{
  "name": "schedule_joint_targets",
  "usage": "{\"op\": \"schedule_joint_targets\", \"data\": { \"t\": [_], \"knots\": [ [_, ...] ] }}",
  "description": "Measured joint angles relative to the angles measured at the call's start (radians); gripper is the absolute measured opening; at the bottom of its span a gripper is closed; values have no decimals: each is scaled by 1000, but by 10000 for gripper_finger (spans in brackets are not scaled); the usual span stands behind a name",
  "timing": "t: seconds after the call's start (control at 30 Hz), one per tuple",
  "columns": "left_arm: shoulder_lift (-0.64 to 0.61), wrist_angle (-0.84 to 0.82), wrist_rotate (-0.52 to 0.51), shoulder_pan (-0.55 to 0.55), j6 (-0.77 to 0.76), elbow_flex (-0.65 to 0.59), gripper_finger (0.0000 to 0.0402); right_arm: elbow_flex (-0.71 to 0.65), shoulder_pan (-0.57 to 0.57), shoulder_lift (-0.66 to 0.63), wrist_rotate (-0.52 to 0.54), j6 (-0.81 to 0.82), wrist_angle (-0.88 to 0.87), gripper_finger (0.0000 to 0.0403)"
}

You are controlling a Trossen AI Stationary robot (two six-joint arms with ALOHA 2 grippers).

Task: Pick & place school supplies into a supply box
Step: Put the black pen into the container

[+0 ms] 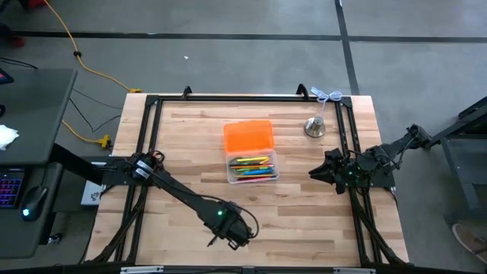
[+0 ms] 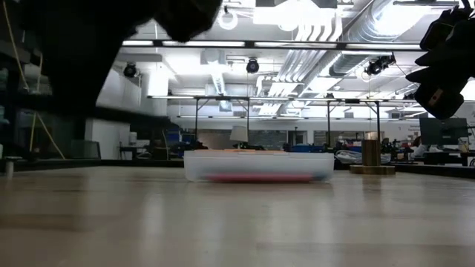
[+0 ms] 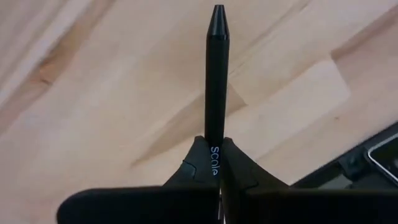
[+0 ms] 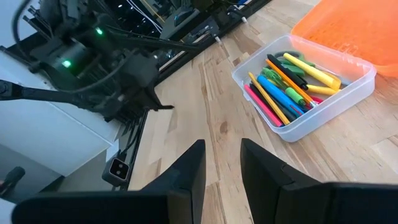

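Observation:
The supply box (image 1: 252, 166) is a clear tray with its orange lid (image 1: 248, 136) swung open toward the far side. It stands on the table's middle and holds several coloured pens and markers (image 4: 287, 86). My left gripper (image 3: 212, 149) is near the table's near edge (image 1: 230, 234), shut on a black pen (image 3: 216, 74). My right gripper (image 4: 222, 155) is open and hovers over the table's right side (image 1: 323, 172), touching nothing. In the low view the box (image 2: 258, 167) shows side-on. My left gripper pinches the black pen between its two fingers (image 3: 233, 163) at the printed part of the barrel (image 3: 214, 144). The pen runs along the fingers and sticks out forward past them, its tapered end (image 3: 217, 15) free. It is held clear above the table top.
A metal stand with a round base and an upright post stands on the table's far right, beyond the box, and also shows in the low view. A black frame (image 1: 148, 137) runs round the table's edges. Bare wood lies between the left gripper and the box.

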Motion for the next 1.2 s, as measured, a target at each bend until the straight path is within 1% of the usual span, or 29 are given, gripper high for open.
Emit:
{"op": "schedule_joint_targets", "data": {
  "t": [0.23,0.5,0.57,0.63,0.77,0.93,1.2],
  "knots": [
    [-2,-177,-20,19,71,133,32,0,0,0,0,0,0,78],
    [-3,-415,-156,65,165,320,27,0,0,0,0,0,0,78],
    [-5,-443,-180,78,192,359,30,0,0,0,0,0,0,78],
    [-30,-428,-208,88,229,363,32,0,0,0,0,0,0,78],
    [-93,-436,-276,110,233,357,30,0,0,1,0,0,2,78],
    [-182,-439,-419,119,232,356,27,0,0,1,6,0,15,78],
    [-324,-438,-608,117,199,355,28,0,0,0,11,-9,15,78]
  ]
}}
